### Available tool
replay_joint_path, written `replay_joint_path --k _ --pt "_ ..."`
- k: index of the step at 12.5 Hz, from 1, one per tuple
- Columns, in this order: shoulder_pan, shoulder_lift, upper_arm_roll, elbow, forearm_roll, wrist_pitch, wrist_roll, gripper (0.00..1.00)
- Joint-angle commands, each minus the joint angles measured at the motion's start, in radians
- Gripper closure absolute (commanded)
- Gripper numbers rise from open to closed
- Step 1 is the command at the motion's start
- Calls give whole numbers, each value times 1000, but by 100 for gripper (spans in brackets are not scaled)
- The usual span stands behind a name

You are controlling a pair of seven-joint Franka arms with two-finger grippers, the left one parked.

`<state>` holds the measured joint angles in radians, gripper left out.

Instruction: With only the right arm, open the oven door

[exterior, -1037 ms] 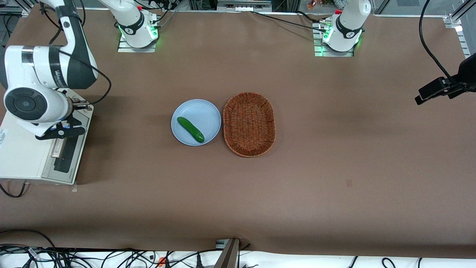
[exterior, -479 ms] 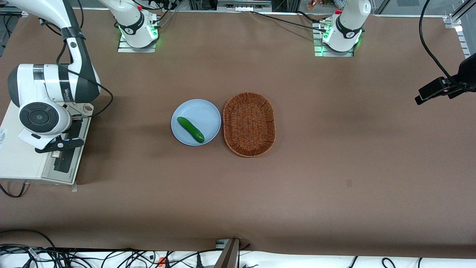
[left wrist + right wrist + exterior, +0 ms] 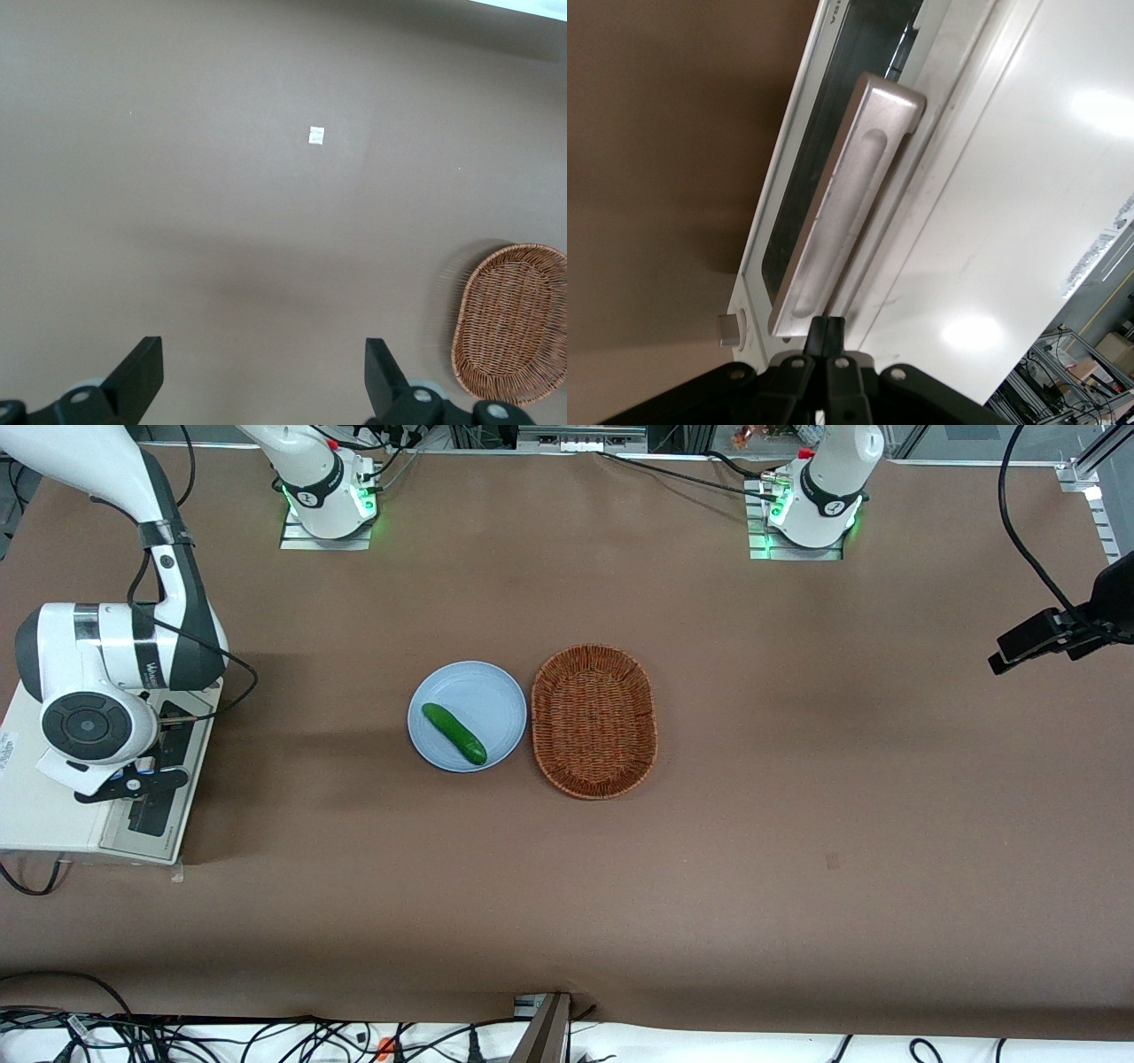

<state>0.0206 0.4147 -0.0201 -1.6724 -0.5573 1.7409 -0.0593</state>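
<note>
The cream-white oven (image 3: 44,824) stands at the working arm's end of the table. Its oven door (image 3: 158,802) faces the blue plate and looks closed against the body. My right arm (image 3: 87,726) hangs over the oven's front edge, with the gripper (image 3: 133,783) above the door. In the right wrist view the gripper (image 3: 827,329) is shut with nothing between the fingers, its tips just above one end of the silver bar handle (image 3: 846,195). The dark glass window (image 3: 833,106) runs beside the handle, and the oven top (image 3: 1010,195) shows next to it.
A blue plate (image 3: 492,691) holding a green cucumber (image 3: 454,733) sits mid-table, with a wicker basket (image 3: 594,722) beside it toward the parked arm. A knob (image 3: 732,328) shows at the door's end. A black camera mount (image 3: 1054,633) overhangs the parked arm's end.
My right arm has moved along the oven's front edge toward the front camera, and the gripper now sits over the handle's farther end.
</note>
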Motion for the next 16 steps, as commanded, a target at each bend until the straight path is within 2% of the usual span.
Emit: replay_joint_path --k 1,9,12,14,16 --pt "-11 13 3 19 -16 9 -22 100" --pt "-13 41 3 19 -15 51 -21 100" --pt "-13 49 5 19 16 54 -5 100" --pt "-13 61 5 20 68 57 -5 100" --pt "-13 78 5 19 74 89 -1 100"
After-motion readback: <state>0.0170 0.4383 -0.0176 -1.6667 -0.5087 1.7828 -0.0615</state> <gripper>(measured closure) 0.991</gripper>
